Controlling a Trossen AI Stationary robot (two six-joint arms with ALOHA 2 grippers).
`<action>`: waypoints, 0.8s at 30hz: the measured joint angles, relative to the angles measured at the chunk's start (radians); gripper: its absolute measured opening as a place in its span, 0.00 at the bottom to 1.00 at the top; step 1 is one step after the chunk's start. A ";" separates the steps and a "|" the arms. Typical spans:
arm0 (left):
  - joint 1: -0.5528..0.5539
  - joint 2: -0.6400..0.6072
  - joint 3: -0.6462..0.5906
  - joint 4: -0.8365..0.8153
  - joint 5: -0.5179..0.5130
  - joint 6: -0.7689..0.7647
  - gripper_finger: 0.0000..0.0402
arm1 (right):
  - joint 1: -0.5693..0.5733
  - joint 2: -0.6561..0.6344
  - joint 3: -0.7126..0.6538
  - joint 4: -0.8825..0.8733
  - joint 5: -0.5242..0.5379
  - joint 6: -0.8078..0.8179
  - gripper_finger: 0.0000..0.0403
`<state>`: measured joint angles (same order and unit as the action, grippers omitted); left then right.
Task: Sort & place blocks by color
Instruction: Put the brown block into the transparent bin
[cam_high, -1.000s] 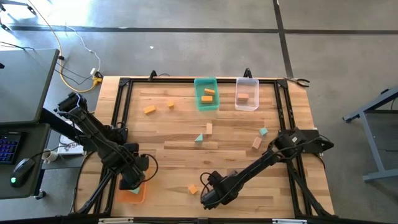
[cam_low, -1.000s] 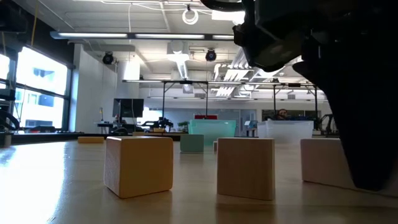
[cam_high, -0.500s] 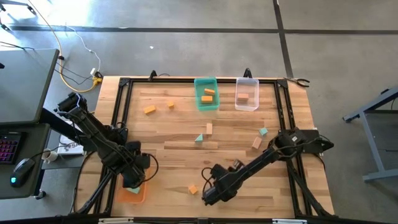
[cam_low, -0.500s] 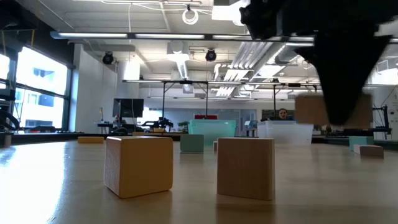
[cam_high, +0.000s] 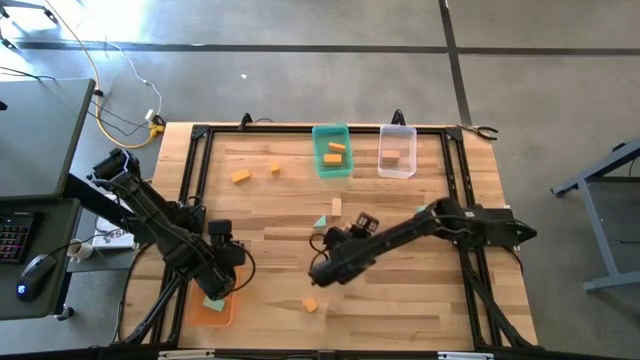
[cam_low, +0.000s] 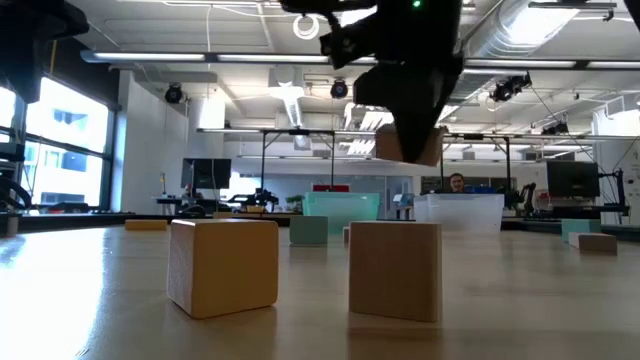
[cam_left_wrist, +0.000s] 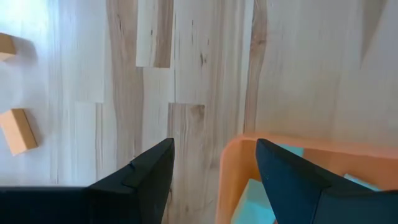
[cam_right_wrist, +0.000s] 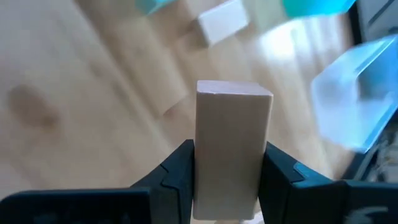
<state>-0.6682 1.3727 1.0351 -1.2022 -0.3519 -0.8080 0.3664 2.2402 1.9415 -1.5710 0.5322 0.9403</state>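
Observation:
My right gripper (cam_high: 322, 268) hangs above the table's middle, shut on a plain tan wooden block (cam_right_wrist: 233, 134), which the low view shows lifted under the dark fingers (cam_low: 408, 146). My left gripper (cam_left_wrist: 214, 168) is open above the far rim of the orange bin (cam_high: 212, 308) at the near left; teal blocks (cam_left_wrist: 267, 194) lie inside it. Loose blocks rest flat on the table: two orange (cam_high: 240, 176) (cam_high: 274, 169), one orange near the front (cam_high: 311, 305), a teal wedge (cam_high: 321, 222), a tan bar (cam_high: 336, 207) and a teal piece (cam_high: 423, 211). My right gripper pinches the tan block between its two fingers (cam_right_wrist: 178, 174), on two opposite side faces (cam_right_wrist: 202, 155). The fingers come from above. The block is lifted clear of the table, and its free end (cam_right_wrist: 234, 89) sticks out past the fingertips.
A teal bin (cam_high: 331, 152) holding orange blocks and a clear bin (cam_high: 397, 150) holding a tan block stand at the far edge. Two cubes (cam_low: 222, 265) (cam_low: 395, 270) sit close to the near edge in the low view. A black frame (cam_high: 195, 150) rims the table.
My right gripper, shut on the tan block, has risen from the table near the front edge and swung toward the far edge, over the table's middle. The block has come up off the wood with it. The two cubes beside it have stayed put.

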 joint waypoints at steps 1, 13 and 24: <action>0.000 0.000 0.000 0.000 0.000 -0.001 0.53 | -0.012 -0.002 0.000 0.000 0.019 -0.022 0.26; 0.000 0.000 0.000 0.001 -0.030 0.004 0.53 | -0.160 -0.094 -0.175 0.002 0.177 -0.125 0.26; 0.095 0.000 0.000 -0.007 -0.185 0.130 0.53 | -0.320 -0.468 -0.568 0.064 0.250 0.050 0.26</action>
<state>-0.5737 1.3727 1.0351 -1.2090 -0.5366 -0.6779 0.0469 1.7725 1.3732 -1.5067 0.7820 0.9901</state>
